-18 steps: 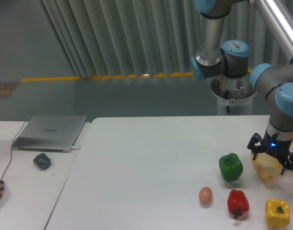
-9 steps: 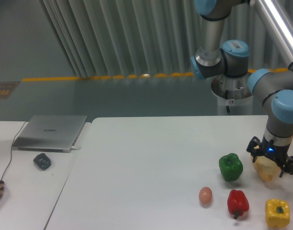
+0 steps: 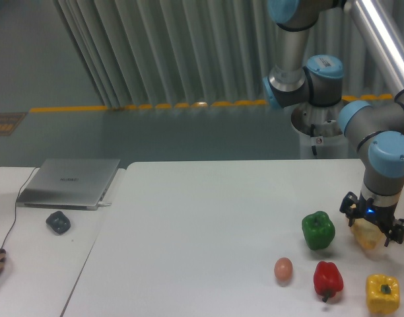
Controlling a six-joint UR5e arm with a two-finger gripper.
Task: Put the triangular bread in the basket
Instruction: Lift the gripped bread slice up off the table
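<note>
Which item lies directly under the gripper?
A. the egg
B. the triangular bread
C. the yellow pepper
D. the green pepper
B: the gripper sits right over the triangular bread, with the green pepper off to one side and the other items nearer the camera.

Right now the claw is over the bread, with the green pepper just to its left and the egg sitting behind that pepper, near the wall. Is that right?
Not quite. The camera view shows the egg in front of the green pepper, toward the table's near edge, beside the red pepper. The rest holds: the gripper is over the bread, with the green pepper just to its left.
</note>
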